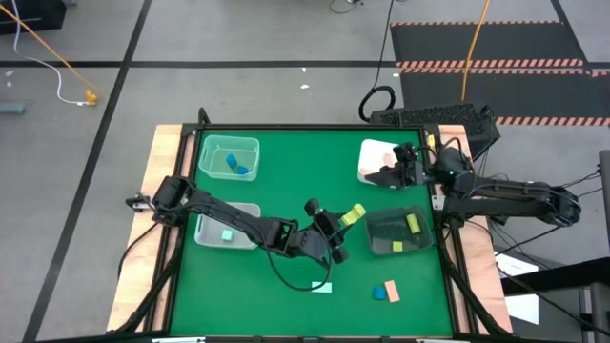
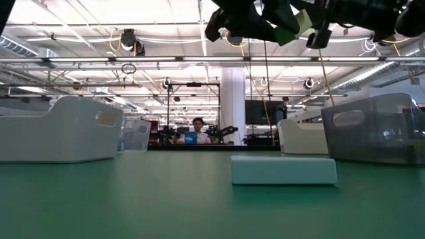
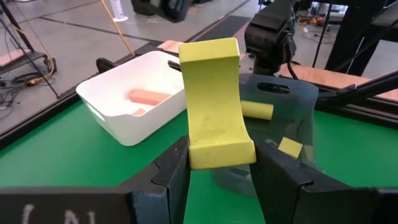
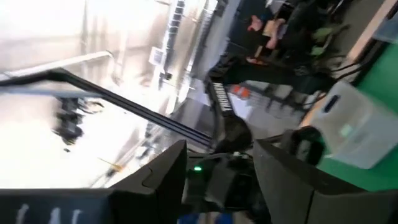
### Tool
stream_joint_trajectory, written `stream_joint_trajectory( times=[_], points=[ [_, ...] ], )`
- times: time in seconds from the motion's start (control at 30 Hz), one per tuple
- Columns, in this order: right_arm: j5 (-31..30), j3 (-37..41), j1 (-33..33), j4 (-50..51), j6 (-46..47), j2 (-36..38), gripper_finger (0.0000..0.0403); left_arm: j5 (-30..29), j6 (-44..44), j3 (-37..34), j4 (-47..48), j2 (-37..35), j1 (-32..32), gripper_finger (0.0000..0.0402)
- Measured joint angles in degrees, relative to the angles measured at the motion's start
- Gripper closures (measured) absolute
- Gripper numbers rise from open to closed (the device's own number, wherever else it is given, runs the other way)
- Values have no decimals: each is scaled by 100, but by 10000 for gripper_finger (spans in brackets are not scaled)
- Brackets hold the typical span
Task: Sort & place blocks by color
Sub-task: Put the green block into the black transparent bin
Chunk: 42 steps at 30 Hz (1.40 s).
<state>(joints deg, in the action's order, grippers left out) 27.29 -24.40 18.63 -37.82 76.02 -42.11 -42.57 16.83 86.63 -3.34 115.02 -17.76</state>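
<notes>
We see the green desk (image 1: 286, 181) carrying four trays, plus a mint block (image 1: 322, 287), blue block (image 1: 378, 292) and orange block (image 1: 392, 290).

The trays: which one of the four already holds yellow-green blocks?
The dark tray at the table's right side, nearest the left hand. The others hold blue, mint or orange blocks; the left hand carries a yellow-green block toward it.

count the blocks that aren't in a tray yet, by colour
yellow-green block, in the jaws of the left gripper: 1
mint block, on the table: 1
blue block, on the table: 1
orange block, on the table: 1
total: 4
</notes>
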Motion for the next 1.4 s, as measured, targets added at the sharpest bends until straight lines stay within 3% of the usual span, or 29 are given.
stream_joint_trajectory(
  times=[0.2, 0.43, 0.9, 1.13, 1.27, 1.4],
  points=[
    [-152, 285, 2, -1102, 422, 0, 225, -2, 16, 0, 1, 1, -1, 254],
    [588, 281, 2, -1026, -216, 161, 225, -2, 16, 0, 1, 0, -33, 254],
    [1330, 229, 0, 1672, -376, 795, 225, -2, 172, 4, -460, 0, -32, 254],
    [1330, -522, -247, 3031, -957, 841, 224, -2, 147, 4, -629, 2, -8, 254],
    [1086, -1123, -437, 4107, -1400, 841, 224, -2, 144, 4, -716, 2, 36, 254],
    [323, -1638, -684, 5860, -1862, 827, 224, -2, 140, 4, -848, 2, 104, 254]
  ],
)
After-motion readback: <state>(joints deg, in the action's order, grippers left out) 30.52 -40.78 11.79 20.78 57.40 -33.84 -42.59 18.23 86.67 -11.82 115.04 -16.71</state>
